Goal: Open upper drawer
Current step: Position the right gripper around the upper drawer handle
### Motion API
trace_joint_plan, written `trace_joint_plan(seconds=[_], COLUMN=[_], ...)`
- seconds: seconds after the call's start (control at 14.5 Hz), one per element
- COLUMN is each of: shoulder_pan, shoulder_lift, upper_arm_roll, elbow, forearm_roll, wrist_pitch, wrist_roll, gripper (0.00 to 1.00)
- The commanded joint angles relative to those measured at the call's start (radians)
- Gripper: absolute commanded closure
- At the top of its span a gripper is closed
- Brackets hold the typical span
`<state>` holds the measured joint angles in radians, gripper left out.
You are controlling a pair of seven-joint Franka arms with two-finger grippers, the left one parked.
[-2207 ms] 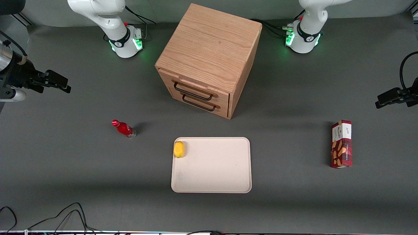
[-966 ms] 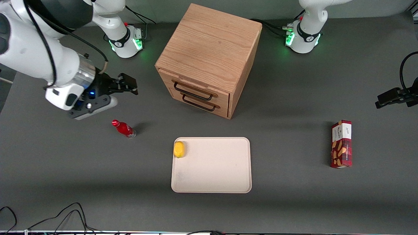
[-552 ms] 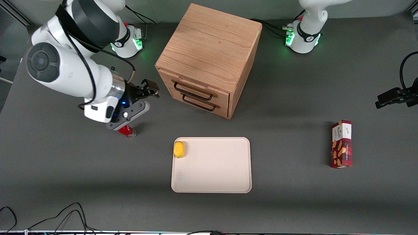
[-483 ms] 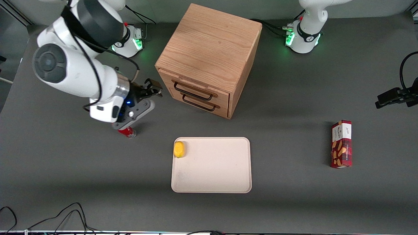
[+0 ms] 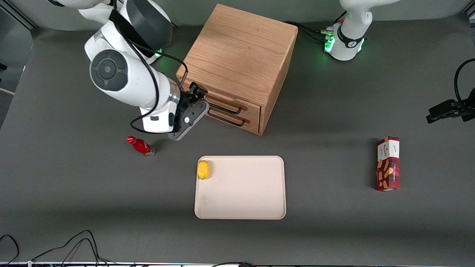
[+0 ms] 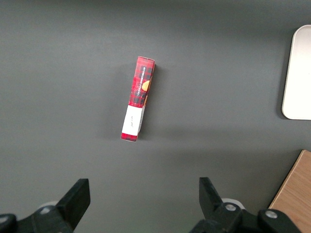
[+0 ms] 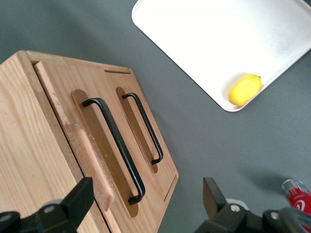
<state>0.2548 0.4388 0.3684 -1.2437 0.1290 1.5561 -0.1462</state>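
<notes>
The table (image 5: pixel 74 207) is dark grey, and the biggest thing on it is the cabinet (image 5: pixel 241 48), one wooden box standing farther from the front camera than everything else. Two drawers face forward in it, both shut flush. The upper drawer (image 7: pixel 104 160) is the topmost one, just under the cabinet's top board, and its handle (image 7: pixel 114 145) is a long thin black wire loop; the lower handle (image 7: pixel 143 127) runs alongside it, close by.

The gripper (image 5: pixel 196 93) hangs right in front of the drawer fronts at the end nearer the working arm, near the upper handle but not yet on it. Its fingers (image 7: pixel 77 196) stand spread wide with nothing between them.

To do this well, I would say the jaws should straddle the upper wire only, toward its middle if the arm can reach, so the pull runs straight and the drawer does not rack. The two handles sit so near one another that a low approach could catch the wrong one. Close firmly, then draw back square to the cabinet's face, which is turned at an angle on the table.

Next in size comes one pale tray (image 5: pixel 259 207), nearer the camera, with one lemon (image 5: pixel 203 169) in its corner. One red carton (image 5: pixel 388 163) lies toward the parked arm's end. One small red bottle (image 5: pixel 140 146) stands near the working arm.
</notes>
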Motion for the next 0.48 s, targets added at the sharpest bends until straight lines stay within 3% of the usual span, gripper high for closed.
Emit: trace_joint_plan(seconds=[0.0, 0.14, 0.41], shoulder_pan=[0.029, 0.044, 0.046], shoulder_lift=[0.025, 0.025, 0.015], upper_arm_roll=[-0.005, -0.003, -0.002], elbow=[0.02, -0.002, -0.058], forearm_roll=[-0.015, -0.052, -0.058], wrist_pitch=[0.002, 0.006, 0.053], wrist_roll=[-0.062, -0.072, -0.119], gripper=[0.0, 0.0, 0.0])
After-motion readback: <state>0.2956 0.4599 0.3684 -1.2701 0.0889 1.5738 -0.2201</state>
